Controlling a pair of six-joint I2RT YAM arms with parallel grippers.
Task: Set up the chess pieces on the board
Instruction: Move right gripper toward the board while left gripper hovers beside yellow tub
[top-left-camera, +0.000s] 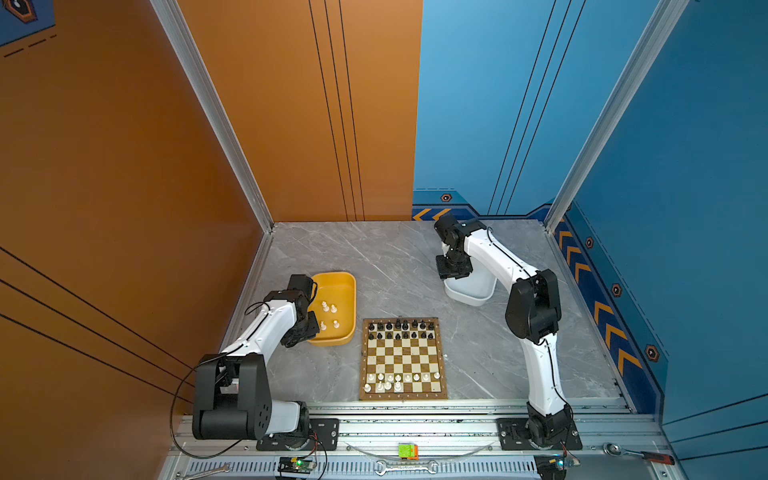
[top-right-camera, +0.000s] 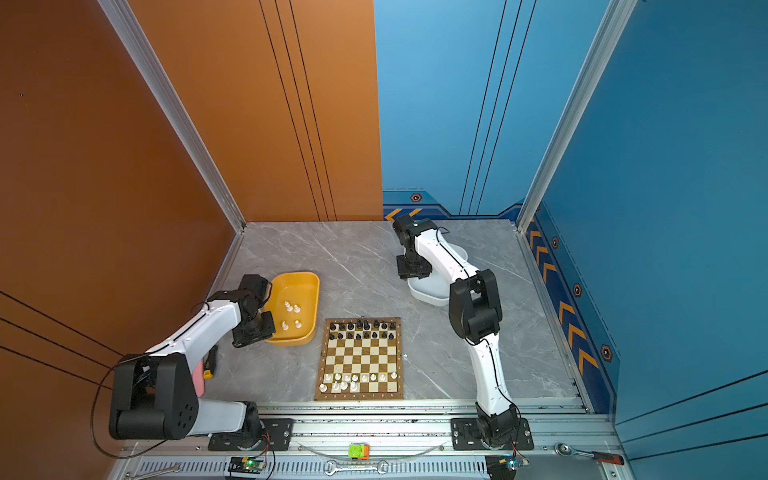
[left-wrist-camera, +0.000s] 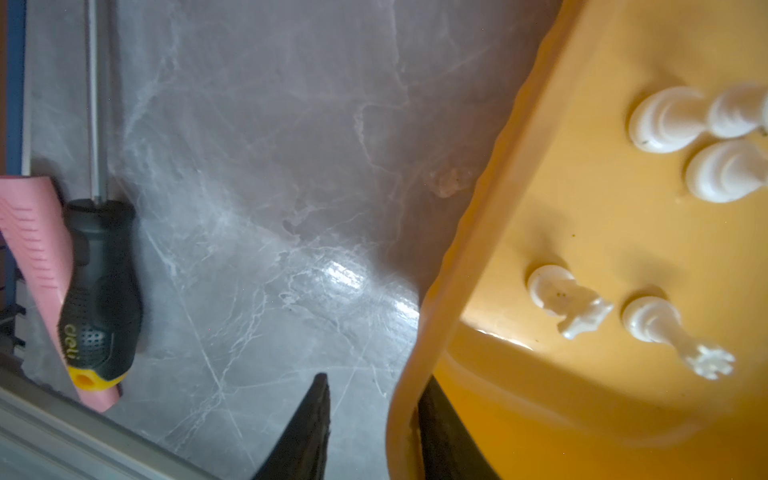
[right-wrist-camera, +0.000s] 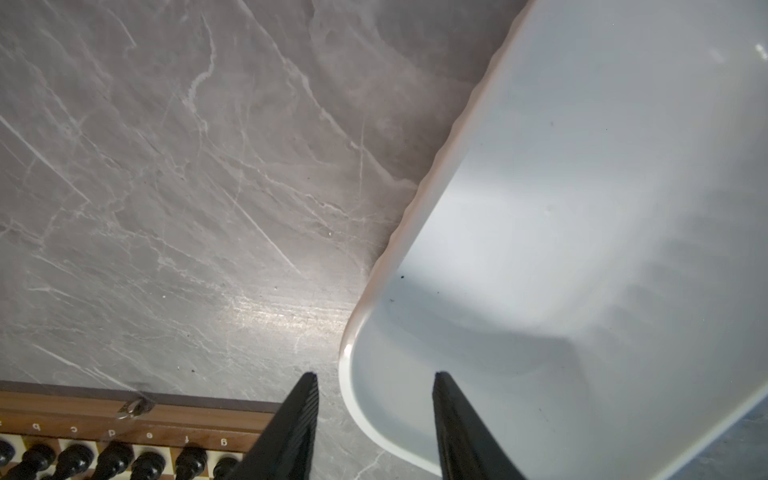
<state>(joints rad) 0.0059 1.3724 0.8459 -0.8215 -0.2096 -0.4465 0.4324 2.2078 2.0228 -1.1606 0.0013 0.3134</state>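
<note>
The board (top-left-camera: 402, 356) lies near the table's front. Black chess pieces (top-left-camera: 397, 325) fill its two far rows. Cream-white pieces (top-left-camera: 388, 379) stand in its near rows, mostly on the left side. Several more white pieces (left-wrist-camera: 665, 120) lie in the yellow tub (top-left-camera: 345, 278), among them a knight (left-wrist-camera: 569, 305). My left gripper (left-wrist-camera: 376, 378) is open astride the tub's left wall (left-wrist-camera: 457, 266), one finger outside and one inside. A gap shows beside the outer finger. My right gripper (right-wrist-camera: 376, 374) hangs open over a corner of the white tub (right-wrist-camera: 540, 208), holding nothing.
A black-and-yellow screwdriver (left-wrist-camera: 102, 291) and a pink tool (left-wrist-camera: 33, 249) lie by the left wall. Wrenches (top-left-camera: 405, 468), a ratchet (top-left-camera: 640, 454) and a green-orange block (top-left-camera: 408, 451) sit on the front rail. Grey marble table (top-left-camera: 374, 266) spreads between the tubs.
</note>
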